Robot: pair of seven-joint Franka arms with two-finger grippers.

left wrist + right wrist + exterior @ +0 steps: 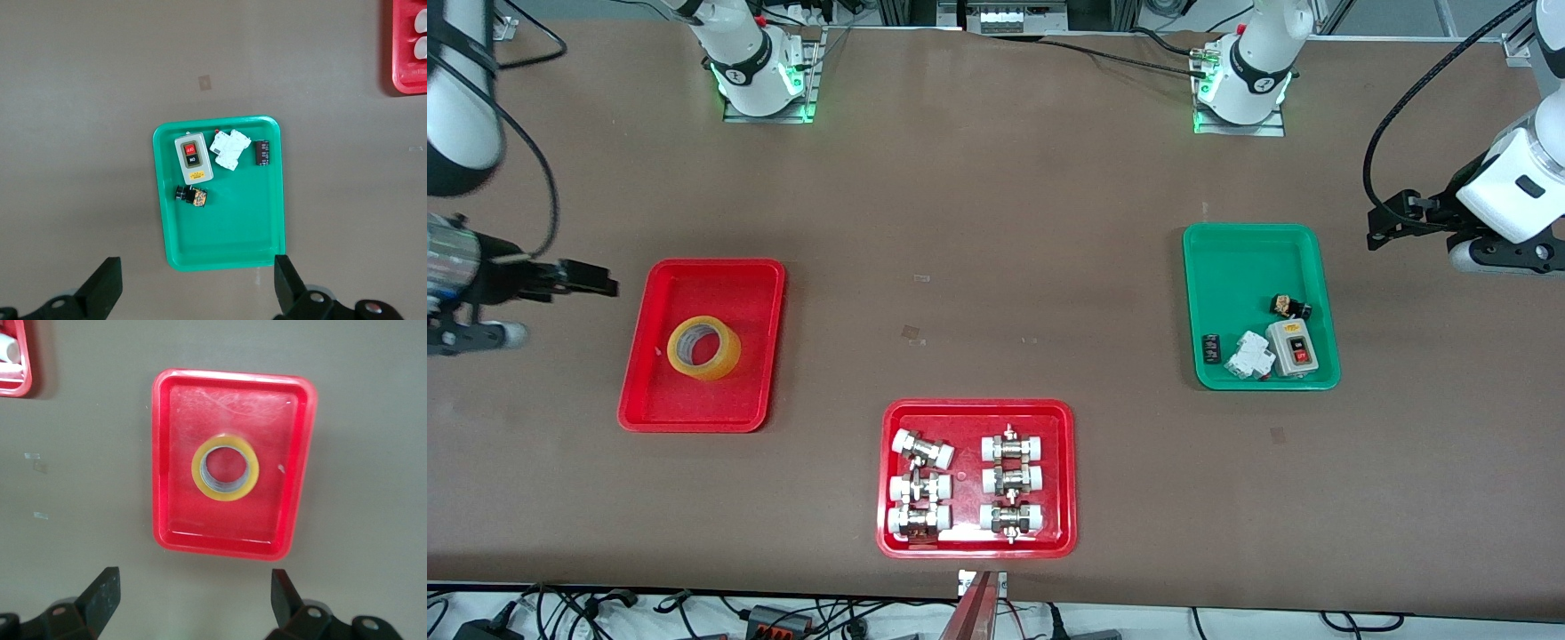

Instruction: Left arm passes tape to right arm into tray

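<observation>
The yellow tape [725, 357] lies flat in the plain red tray [694, 400] toward the right arm's end of the table. The right wrist view shows the tape [225, 495] in the middle of the tray [227, 527]. My right gripper [596, 279] is open and empty, up over the bare table beside that tray, at the table's right-arm end. My right gripper's own view [193, 577] shows its jaws wide apart with nothing between them. My left gripper [1378, 227] is open and empty over the table beside the green tray; its jaws [197, 267] are wide apart.
A green tray [1249, 258] with a switch box and small electrical parts lies toward the left arm's end; it also shows in the left wrist view [227, 233]. A red tray [978, 411] of white-capped metal fittings lies nearest the front camera, mid-table.
</observation>
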